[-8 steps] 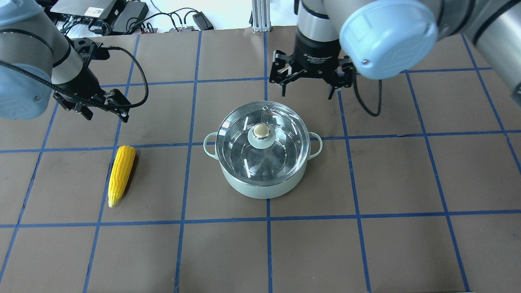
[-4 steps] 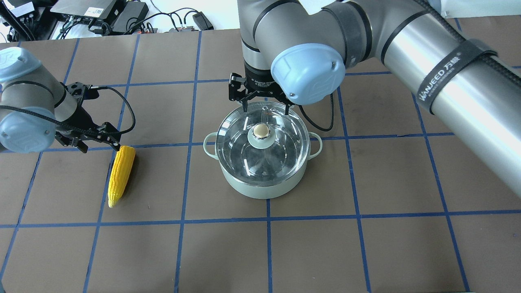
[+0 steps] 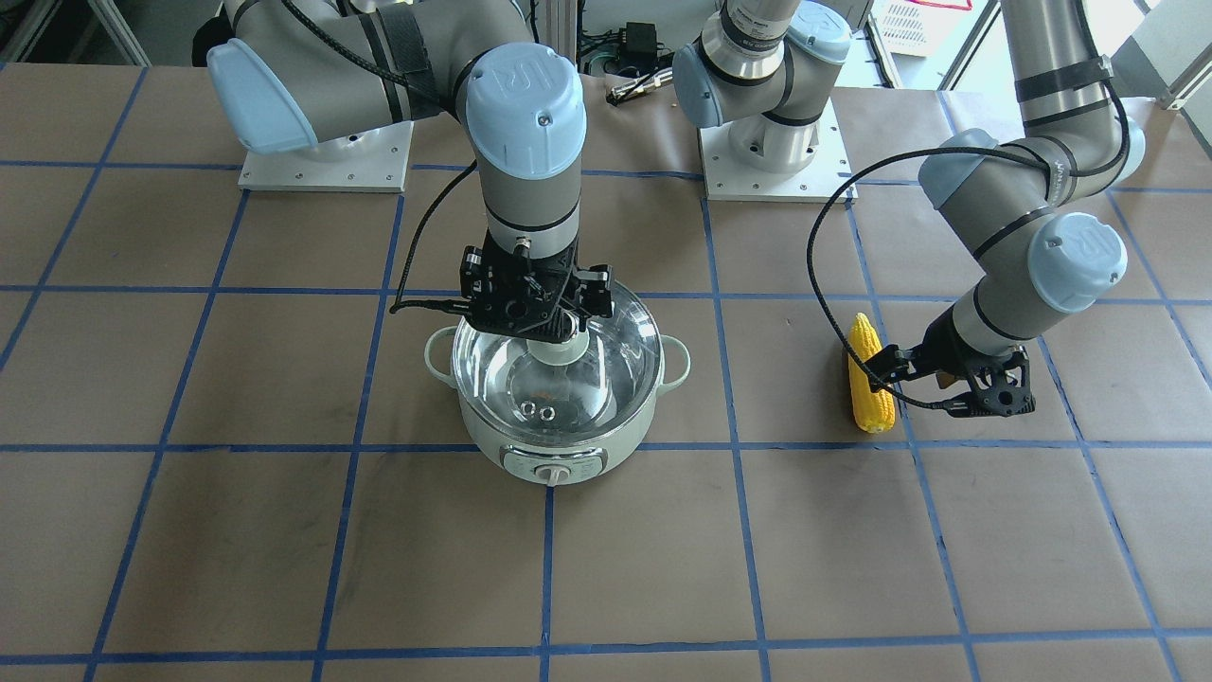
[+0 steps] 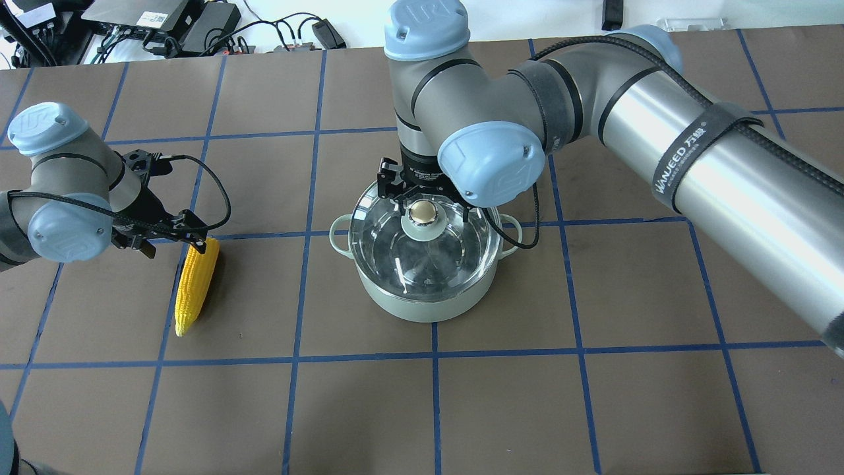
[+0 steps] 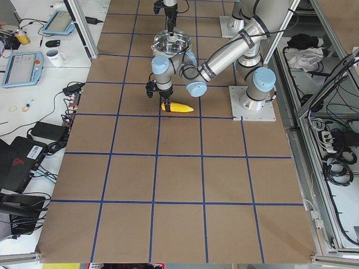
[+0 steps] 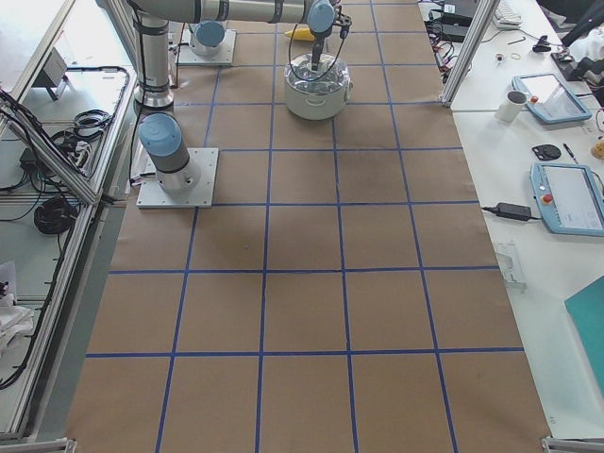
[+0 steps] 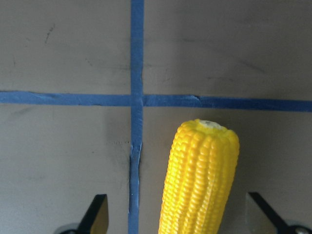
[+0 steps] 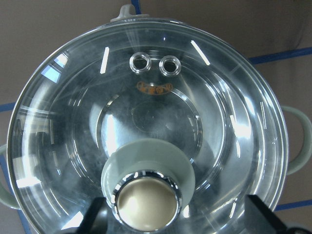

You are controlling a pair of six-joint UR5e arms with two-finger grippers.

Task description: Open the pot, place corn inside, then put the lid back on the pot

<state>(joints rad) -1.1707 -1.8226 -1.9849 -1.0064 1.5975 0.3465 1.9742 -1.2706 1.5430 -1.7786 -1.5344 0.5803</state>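
Both stood wide open, empty: my right pincer (image 8: pixel 178 214) straddled the lid's (image 4: pixel 422 254) knob (image 4: pixel 422 212), overhead frame centre; my left pincer (image 7: pixel 178 209) flanked the corn (image 4: pixel 195 280), frame left. I judged the glass fragile, its knob the hold.

Lid (image 8: pixel 222 122) seated on pot (image 8: pixel 298 142) — knob (image 8: pixel 145 202) low, between spread right claw (image 8: pixel 178 218) fingers; vent rings (image 8: pixel 140 62) beyond.
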